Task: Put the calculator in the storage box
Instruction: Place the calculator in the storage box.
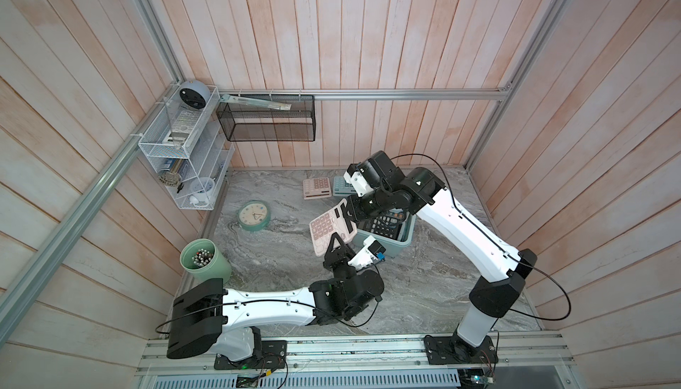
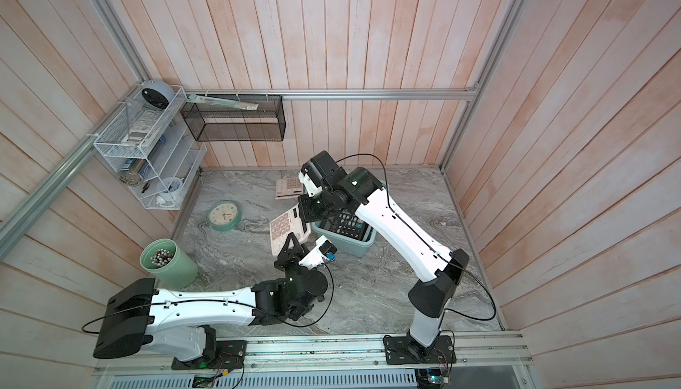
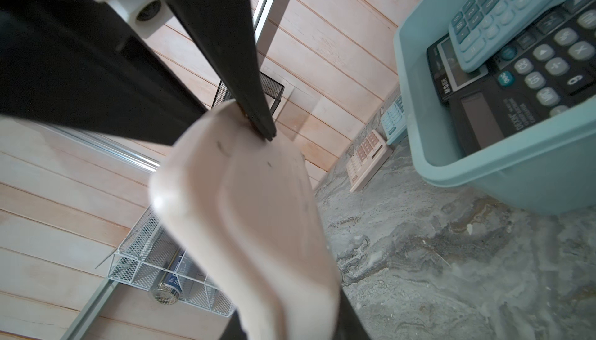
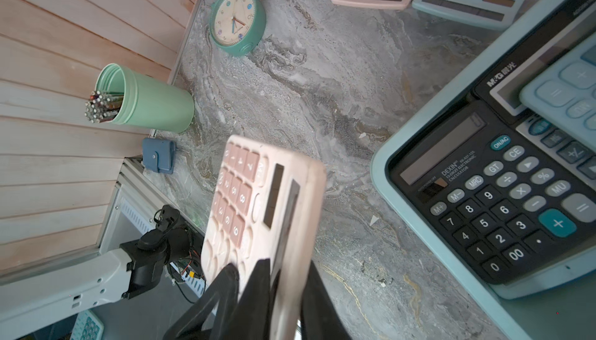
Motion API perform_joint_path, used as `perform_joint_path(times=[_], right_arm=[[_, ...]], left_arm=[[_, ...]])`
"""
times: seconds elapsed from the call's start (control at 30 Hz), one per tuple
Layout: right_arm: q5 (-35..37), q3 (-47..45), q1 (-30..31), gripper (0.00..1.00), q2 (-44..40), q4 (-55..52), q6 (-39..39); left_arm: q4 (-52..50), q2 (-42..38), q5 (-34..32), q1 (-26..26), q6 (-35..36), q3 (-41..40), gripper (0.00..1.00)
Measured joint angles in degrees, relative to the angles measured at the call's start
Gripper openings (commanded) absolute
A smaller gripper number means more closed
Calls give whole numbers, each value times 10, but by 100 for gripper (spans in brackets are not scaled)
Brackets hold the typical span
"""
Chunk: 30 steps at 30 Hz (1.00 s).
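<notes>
While aloft, tilted just beside the storage box. Pinched tight at one side and one end of the calculator by left claw and right claw.

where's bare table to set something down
Bare marble: right of the storage box to the wall; in front, between the left arm and right arm. Crowded: inside the box, stacked with calculators, and the back edge, with a pink calculator and a teal one.

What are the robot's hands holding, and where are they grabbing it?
Both hold the pink calculator, lifted beside the storage box: the right gripper jaws pinch its display end, the left gripper jaws its near side edge.
</notes>
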Motion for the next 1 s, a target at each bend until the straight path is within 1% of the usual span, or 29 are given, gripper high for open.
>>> perform_joint_path(times=[0.07,0.1,0.13,0.3,0.4,0.43,0.63,0.87,1.0], right_arm=[[2,2,1,0,9,-1,10],[3,2,2,0,11,-2,10],[4,2,2,0,12,-2,11],[16,3,3,0,12,-2,-2],[26,-5,0,0,8,-1,-10],[27,-13,-3,0,3,2,-10],[23,-115,-48,0,-64,45,-2],[-14,-239,-127,0,-159,131,21],[-32,-295,-174,0,-199,168,28]], left_arm=[[-17,6,0,0,-6,0,0],[-24,7,0,1,-12,0,3],[-30,7,2,2,-18,1,9],[-82,8,22,10,-69,22,51],[-112,8,34,19,-110,36,66],[-123,8,38,22,-122,39,70],[-192,7,78,34,-205,58,99],[-265,-11,149,61,-309,68,100],[-287,-26,186,78,-352,68,100]])
